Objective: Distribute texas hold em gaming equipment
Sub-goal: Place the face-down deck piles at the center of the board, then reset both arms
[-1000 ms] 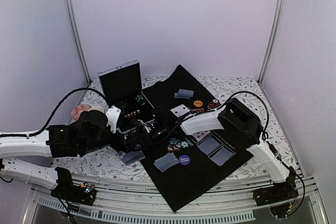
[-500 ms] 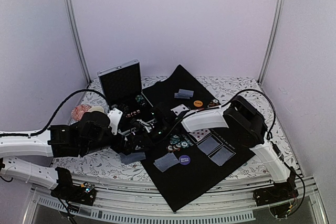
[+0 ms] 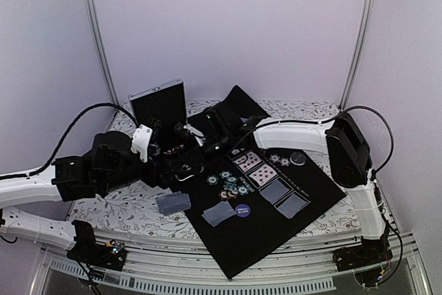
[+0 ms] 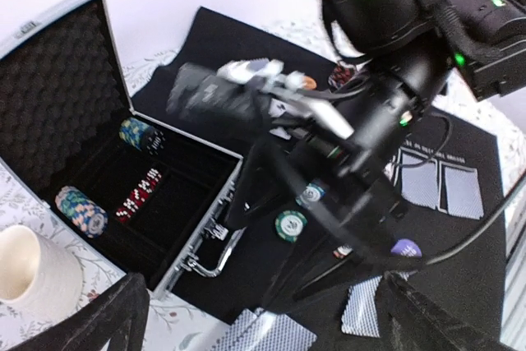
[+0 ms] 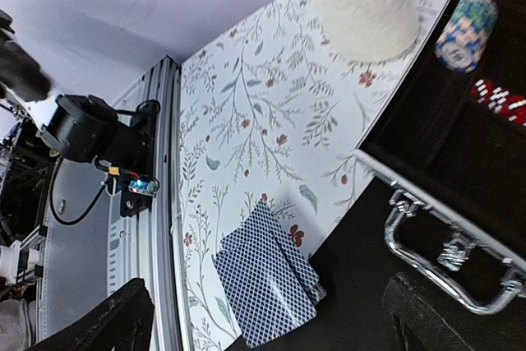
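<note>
Hovering by the silver case [image 3: 156,90] at the worktop [image 3: 117,206] back-left corner, left end effector [image 4: 259,314] and right end effector [image 5: 263,318] gape empty; I fear they'll clash, scattering poker chips [image 3: 231,184].

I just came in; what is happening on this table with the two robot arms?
Two arms are setting out a poker set. The left gripper and the right gripper hover open and empty near the open silver case with black lining, where chip stacks lie. The black mat carries face-up cards, teal and white chips and a purple round button; one grey-blue-backed card pile lies on the floral cloth.
</note>
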`<state>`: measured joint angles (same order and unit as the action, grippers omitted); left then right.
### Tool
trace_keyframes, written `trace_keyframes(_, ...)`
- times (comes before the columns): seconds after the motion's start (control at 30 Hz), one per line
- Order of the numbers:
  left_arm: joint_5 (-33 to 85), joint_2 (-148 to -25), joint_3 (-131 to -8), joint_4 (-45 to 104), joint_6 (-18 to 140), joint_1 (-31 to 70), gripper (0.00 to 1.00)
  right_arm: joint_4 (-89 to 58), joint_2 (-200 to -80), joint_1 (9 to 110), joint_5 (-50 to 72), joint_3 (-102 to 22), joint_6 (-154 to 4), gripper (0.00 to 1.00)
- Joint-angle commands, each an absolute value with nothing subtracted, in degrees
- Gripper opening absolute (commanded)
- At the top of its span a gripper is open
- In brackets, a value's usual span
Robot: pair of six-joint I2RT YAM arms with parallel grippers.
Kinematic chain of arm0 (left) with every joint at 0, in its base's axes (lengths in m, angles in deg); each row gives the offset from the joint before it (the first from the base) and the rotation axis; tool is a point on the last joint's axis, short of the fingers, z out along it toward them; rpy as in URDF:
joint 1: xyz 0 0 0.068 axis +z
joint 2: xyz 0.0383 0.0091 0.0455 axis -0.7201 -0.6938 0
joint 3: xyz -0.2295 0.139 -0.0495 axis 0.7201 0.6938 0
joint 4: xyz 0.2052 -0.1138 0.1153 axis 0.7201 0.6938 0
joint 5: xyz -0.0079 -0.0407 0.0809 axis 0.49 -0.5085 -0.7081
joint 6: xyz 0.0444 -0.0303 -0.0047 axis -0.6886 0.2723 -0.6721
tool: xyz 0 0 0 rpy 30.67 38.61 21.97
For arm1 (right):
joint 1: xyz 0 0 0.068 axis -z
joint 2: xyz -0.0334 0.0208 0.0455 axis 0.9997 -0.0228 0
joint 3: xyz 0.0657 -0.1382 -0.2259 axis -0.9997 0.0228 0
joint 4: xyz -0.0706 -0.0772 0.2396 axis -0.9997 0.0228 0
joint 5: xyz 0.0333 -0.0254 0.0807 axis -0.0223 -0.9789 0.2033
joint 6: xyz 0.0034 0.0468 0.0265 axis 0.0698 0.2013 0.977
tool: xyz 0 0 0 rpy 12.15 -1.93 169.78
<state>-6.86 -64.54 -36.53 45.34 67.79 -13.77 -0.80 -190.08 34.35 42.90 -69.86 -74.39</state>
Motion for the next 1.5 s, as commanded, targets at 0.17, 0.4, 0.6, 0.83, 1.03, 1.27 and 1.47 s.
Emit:
trace_keyframes(0.17, -13.1, -60.2, -37.8, 42.3, 67.7, 6.2, 0.98, -9.7, -159.7, 59.8, 37.9, -51.2, -78.5, 0.99)
trace_keyframes(0.4, -20.7, -56.9, -25.5, 24.0, 70.0, 24.7, 0.98, -30.6, -138.3, 87.7, 37.2, -17.6, -73.8, 0.99)
trace_keyframes(0.6, -23.3, -64.5, -14.7, 2.4, 66.1, 31.3, 0.98, -53.1, -130.5, 96.8, 24.6, 6.4, -78.9, 0.99)
trace_keyframes(0.83, -19.2, -76.5, -12.3, -18.0, 55.0, 32.2, 0.98, -83.5, -139.5, 97.7, 18.0, 21.6, -78.3, 0.99)
trace_keyframes(1.03, -10.2, -85.3, -5.6, -38.2, 52.0, 35.7, 0.98, -88.9, -144.3, 97.5, 24.7, 22.2, -79.9, 0.99)
trace_keyframes(1.27, -0.2, -101.1, -7.5, -54.1, 47.2, 41.8, 0.98, -95.1, -147.5, 96.9, 26.0, 23.7, -81.0, 0.99)
trace_keyframes(1.47, 5.6, -98.8, -11.4, -41.3, 50.0, 44.5, 0.98, -92.3, -147.5, 96.1, 26.3, 22.3, -83.8, 0.99)
